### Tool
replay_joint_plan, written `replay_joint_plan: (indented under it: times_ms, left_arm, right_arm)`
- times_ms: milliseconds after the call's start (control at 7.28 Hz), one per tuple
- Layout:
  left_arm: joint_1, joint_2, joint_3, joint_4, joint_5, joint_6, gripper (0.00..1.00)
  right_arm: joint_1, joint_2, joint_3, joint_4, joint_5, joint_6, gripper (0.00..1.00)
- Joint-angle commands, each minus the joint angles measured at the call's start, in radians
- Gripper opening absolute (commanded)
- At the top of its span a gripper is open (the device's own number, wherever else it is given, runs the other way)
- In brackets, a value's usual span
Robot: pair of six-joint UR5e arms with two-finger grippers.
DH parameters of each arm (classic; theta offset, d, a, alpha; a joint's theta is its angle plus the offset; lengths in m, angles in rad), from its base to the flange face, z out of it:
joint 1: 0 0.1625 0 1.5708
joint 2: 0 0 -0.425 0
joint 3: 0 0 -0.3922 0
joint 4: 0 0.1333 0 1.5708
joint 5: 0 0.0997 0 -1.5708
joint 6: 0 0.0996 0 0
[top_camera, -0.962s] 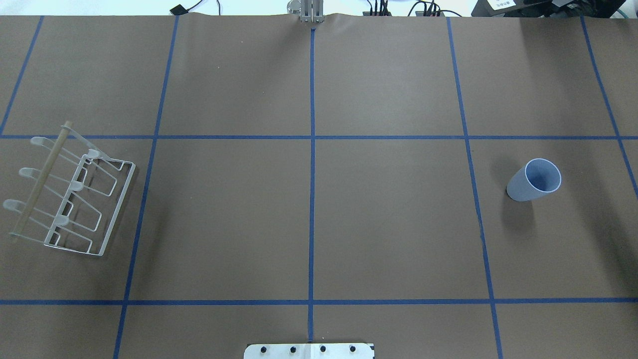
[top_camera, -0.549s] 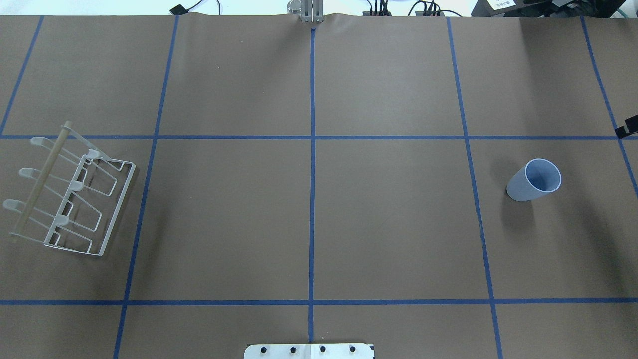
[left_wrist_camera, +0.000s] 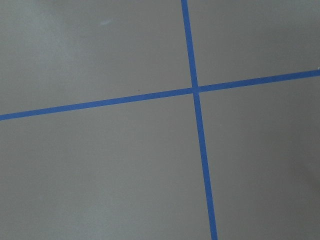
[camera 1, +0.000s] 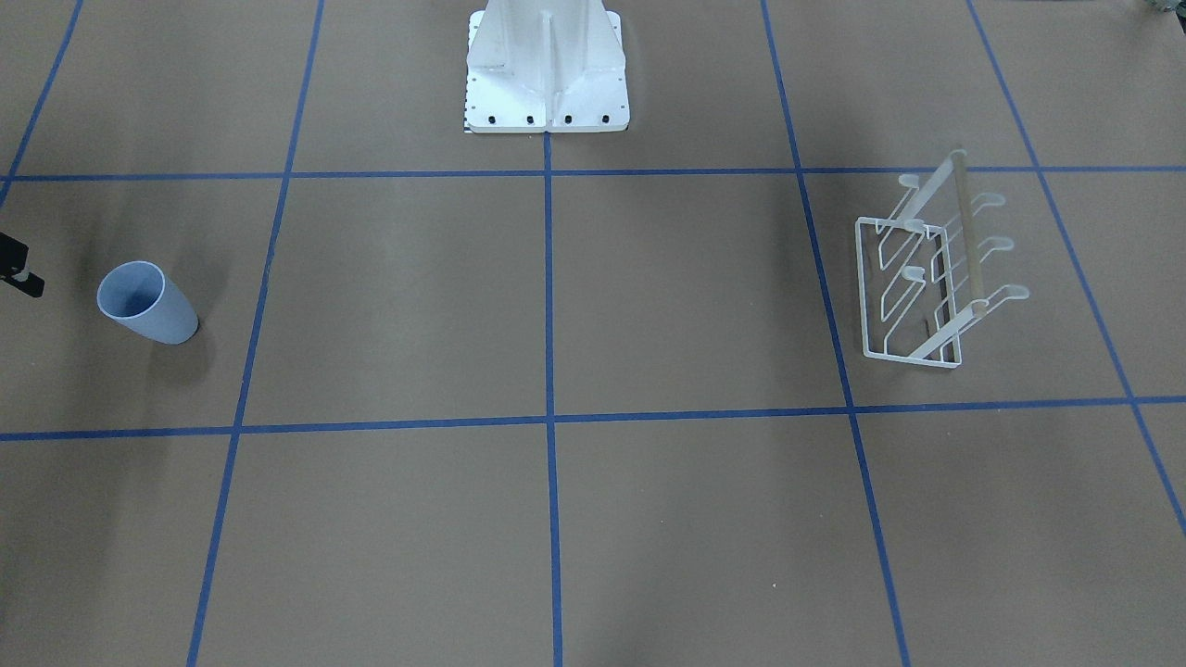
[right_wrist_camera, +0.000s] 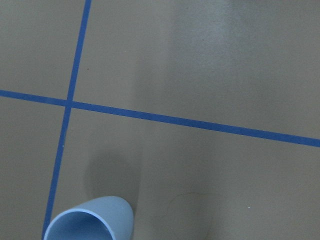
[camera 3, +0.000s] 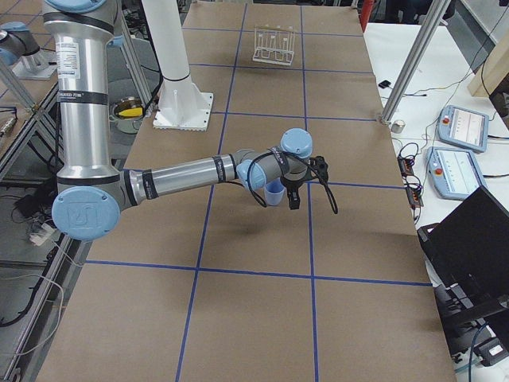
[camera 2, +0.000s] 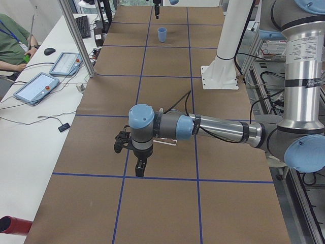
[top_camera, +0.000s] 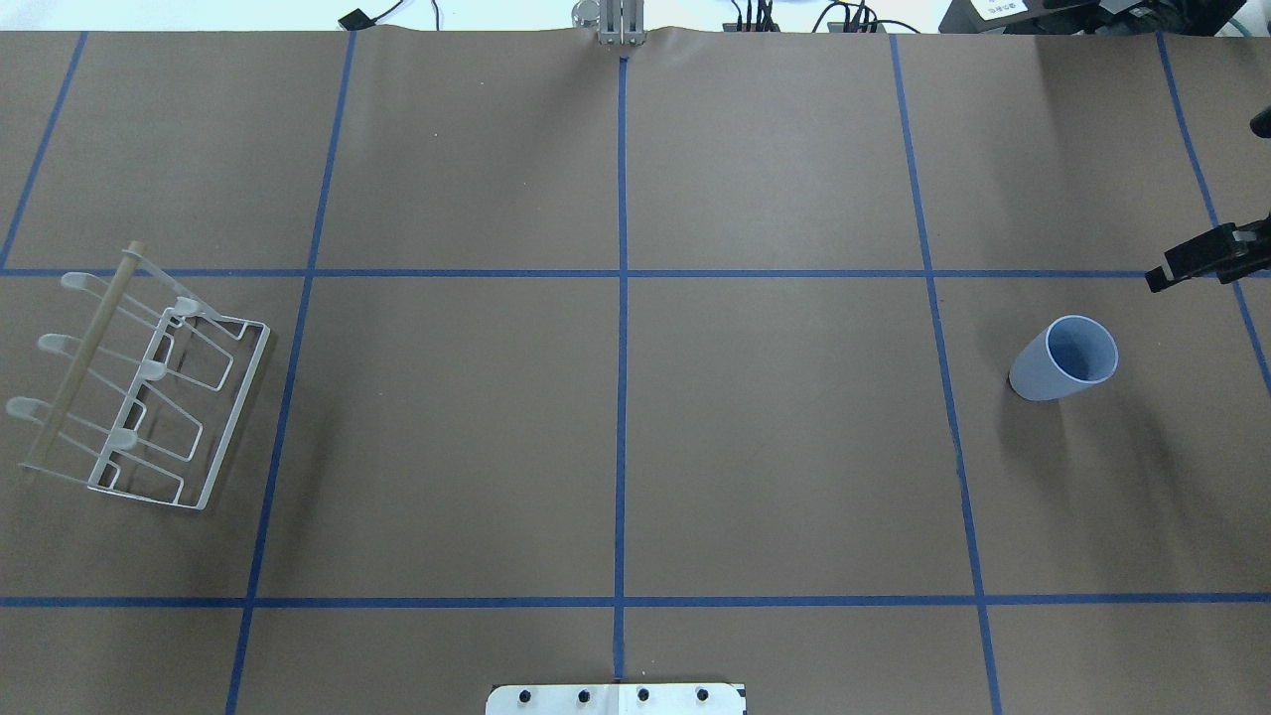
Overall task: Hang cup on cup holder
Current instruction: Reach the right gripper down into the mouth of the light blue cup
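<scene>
The right arm reaches low across the middle of the exterior right view, forearm nearly level and wrist bent down. The right gripper point(top_camera: 1182, 268) enters the overhead view only at its right edge, as a dark tip above the brown paper-covered table with blue tape lines point(top_camera: 775, 447). It lies above and to the right of the small pale blue plastic tumbler point(top_camera: 1064, 359), near it but apart from it. So little of the claw shows that I cannot tell whether its fingers are spread or together.

The left arm stretches level across the middle of the exterior left view, and the left gripper point(camera 2: 138, 168) points straight down over the table. Only that side view shows it, so I cannot tell how its claw stands.

The tumbler stands on its narrow base with its wide mouth up, smooth and without a handle, at the right of the overhead view. In the right wrist view its rim sits at the lower left corner.

The white wire rack with a light wooden rod point(top_camera: 139, 382) stands at the far left of the overhead view, well apart from the tumbler, prongs angled up and bare.
</scene>
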Motion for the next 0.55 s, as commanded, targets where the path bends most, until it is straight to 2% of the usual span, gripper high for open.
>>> replay_joint_plan:
  times_ms: [0, 412]
  left_arm:
    - [0.000, 0.005, -0.003, 0.002, -0.044, 0.000, 0.99]
    - [0.000, 0.004, -0.003, 0.003, -0.044, 0.000, 0.99]
  right_arm:
    - [-0.057, 0.006, 0.008, 0.002, -0.009, 0.005, 1.00]
    - [-0.108, 0.014, 0.002, 0.001, -0.014, 0.008, 1.00]
